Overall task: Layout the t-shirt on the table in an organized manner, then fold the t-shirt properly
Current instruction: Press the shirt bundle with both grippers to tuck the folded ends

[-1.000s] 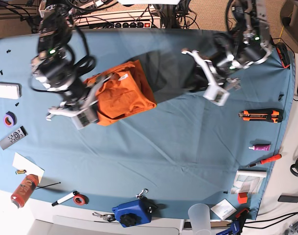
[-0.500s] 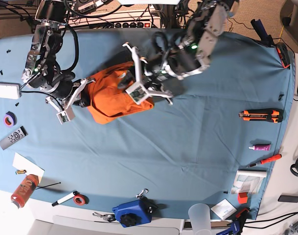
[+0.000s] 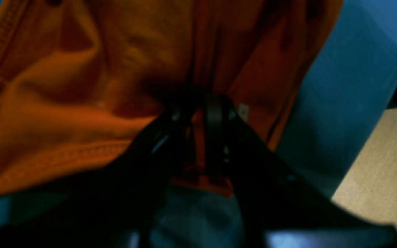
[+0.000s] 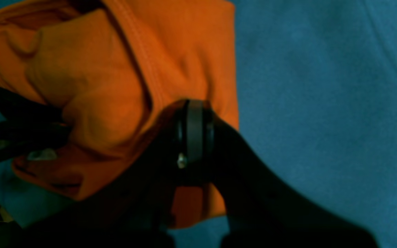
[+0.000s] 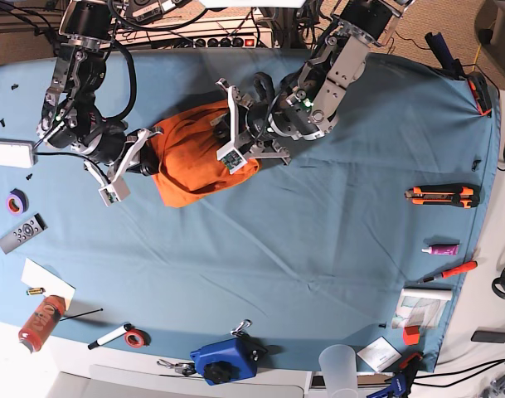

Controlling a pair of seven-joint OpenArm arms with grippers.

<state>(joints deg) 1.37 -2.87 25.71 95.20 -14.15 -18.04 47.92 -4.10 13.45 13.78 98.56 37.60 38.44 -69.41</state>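
The orange t-shirt (image 5: 190,162) lies bunched in a crumpled heap on the blue-teal table (image 5: 318,249), left of centre toward the far edge. My left gripper (image 5: 227,141) reaches in from the right and is part shut over the heap's right side; in the left wrist view orange fabric (image 3: 81,103) runs between the left gripper's (image 3: 198,117) jaws. My right gripper (image 5: 143,162) is at the heap's left edge. In the right wrist view its fingers (image 4: 193,127) are pressed together with t-shirt cloth (image 4: 115,86) gathered around and below them.
An orange utility knife (image 5: 441,196), a red screwdriver (image 5: 451,271) and a small tube (image 5: 441,249) lie at the right edge. A blue device (image 5: 225,358), a clear cup (image 5: 337,365) and a marker (image 5: 111,335) sit along the near edge. A remote (image 5: 21,233), purple tape (image 5: 16,201) and a white box (image 5: 10,153) are at the left.
The left arm swung from the far right across to the t-shirt and came over its right side. The right arm drew back to the left, and the shirt bunched tighter.
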